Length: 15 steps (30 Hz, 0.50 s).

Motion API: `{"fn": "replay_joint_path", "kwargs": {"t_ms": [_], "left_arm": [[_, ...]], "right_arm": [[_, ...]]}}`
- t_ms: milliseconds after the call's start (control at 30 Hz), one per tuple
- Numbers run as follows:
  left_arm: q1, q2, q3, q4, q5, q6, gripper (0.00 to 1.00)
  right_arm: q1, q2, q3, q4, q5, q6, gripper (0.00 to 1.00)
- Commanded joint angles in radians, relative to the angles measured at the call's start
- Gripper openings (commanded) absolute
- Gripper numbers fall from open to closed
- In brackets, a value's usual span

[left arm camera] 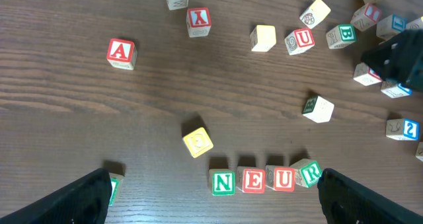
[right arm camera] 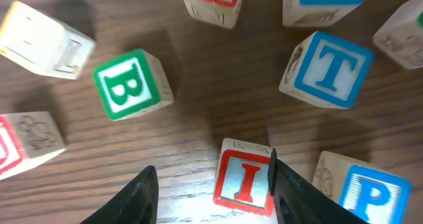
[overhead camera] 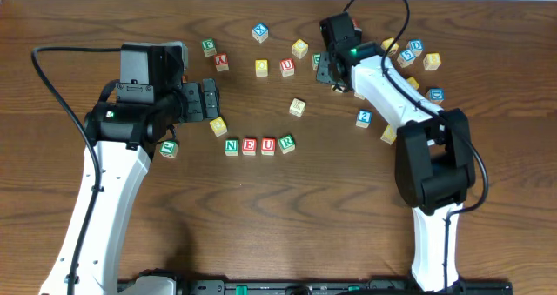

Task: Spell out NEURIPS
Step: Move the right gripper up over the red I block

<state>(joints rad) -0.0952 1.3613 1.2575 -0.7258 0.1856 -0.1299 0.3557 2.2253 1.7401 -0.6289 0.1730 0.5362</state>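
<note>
Four blocks reading N (overhead camera: pixel 231 146), E (overhead camera: pixel 250 146), U (overhead camera: pixel 268 145), R (overhead camera: pixel 286 144) stand in a row on the table. The left wrist view shows them too, N (left arm camera: pixel 223 182) to R (left arm camera: pixel 307 174), and the R is turned a little. My left gripper (overhead camera: pixel 209 103) is open and empty above and left of the row, and the row lies between its fingers (left arm camera: pixel 213 203). My right gripper (overhead camera: pixel 335 73) is open (right arm camera: pixel 210 178) low over the far block cluster. A red I block (right arm camera: pixel 246 181) sits between its fingers, against the right one. A blue P block (right arm camera: pixel 370 194) lies just outside that finger.
Loose blocks are scattered at the back: a green B (right arm camera: pixel 129 85), a blue T (right arm camera: pixel 327 69), a yellow block (left arm camera: pixel 197 142) near the row, a red A (left arm camera: pixel 121 53), a second red U (left arm camera: pixel 301 40). One block (overhead camera: pixel 169 149) lies by the left arm.
</note>
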Motion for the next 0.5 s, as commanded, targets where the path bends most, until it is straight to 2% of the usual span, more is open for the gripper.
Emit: {"fn": "replay_joint_path", "kwargs": {"t_ms": [0, 467], "left_arm": [[0.002, -0.009, 0.023, 0.0, 0.006, 0.006, 0.98], [0.002, -0.009, 0.023, 0.0, 0.006, 0.006, 0.98]], "right_arm": [[0.001, 0.018, 0.02, 0.01, 0.005, -0.013, 0.49], [0.002, 0.019, 0.02, -0.009, 0.083, 0.074, 0.45]]}}
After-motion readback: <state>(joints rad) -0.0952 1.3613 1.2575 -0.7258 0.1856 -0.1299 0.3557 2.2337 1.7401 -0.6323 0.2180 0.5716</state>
